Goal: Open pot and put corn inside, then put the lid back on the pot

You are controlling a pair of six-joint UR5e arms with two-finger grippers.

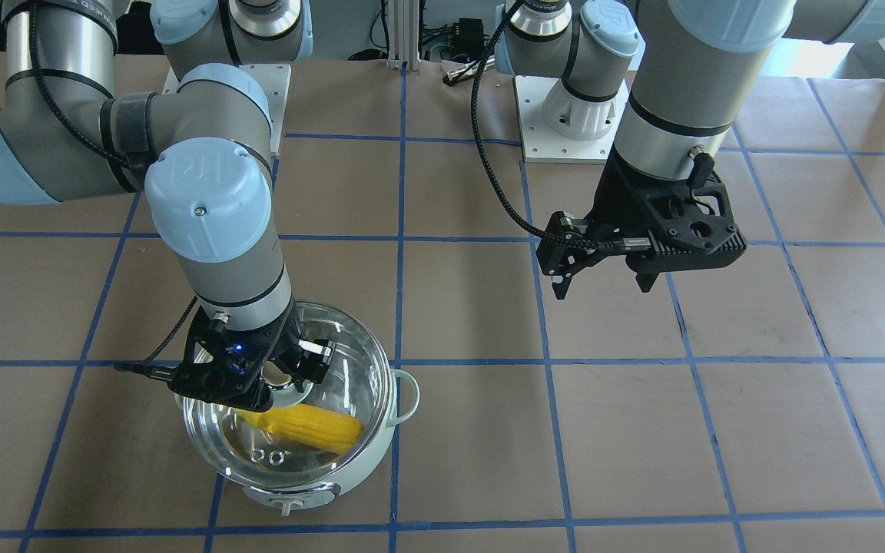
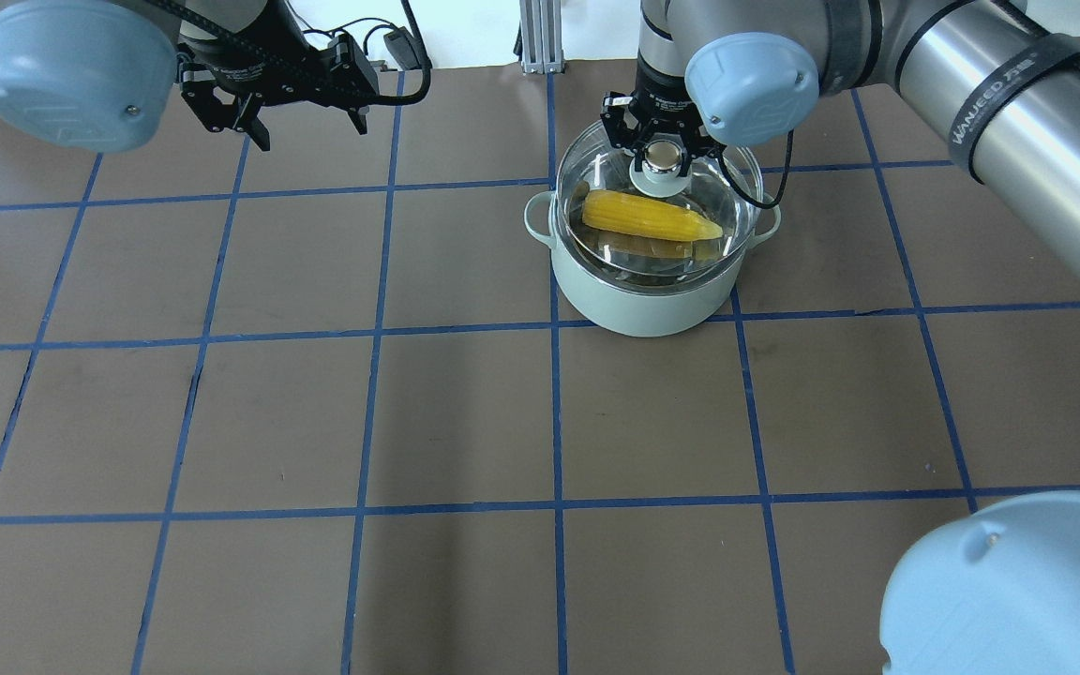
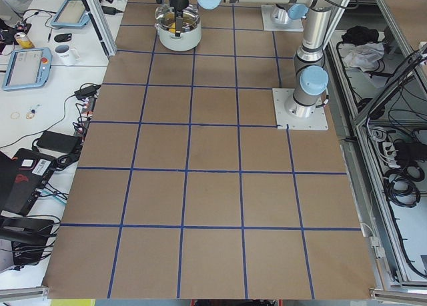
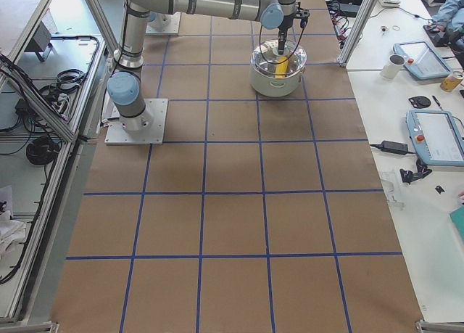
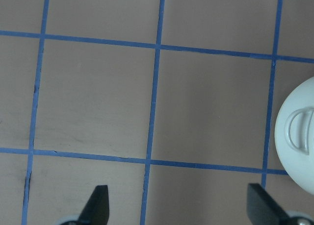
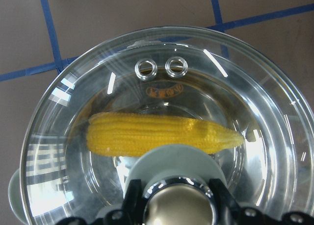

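The pale mint-green pot (image 2: pixel 643 300) stands on the table near the top middle of the overhead view. The yellow corn (image 2: pixel 648 216) lies inside it, seen through the clear glass lid (image 2: pixel 596 159). The lid covers the pot's mouth; I cannot tell whether it rests fully on the rim. My right gripper (image 2: pixel 660 155) is shut on the lid's knob from above, which also shows in the right wrist view (image 6: pixel 179 208). My left gripper (image 2: pixel 312 131) is open and empty, above the table well to the left of the pot. The pot's loop handle (image 5: pixel 299 132) shows in the left wrist view.
The brown table has a blue tape grid (image 2: pixel 554 422). The arm base plates (image 1: pixel 565 123) sit at the robot's side. Desks with tablets (image 4: pixel 435 133) and a mug (image 4: pixel 395 64) stand beyond the table's far edge.
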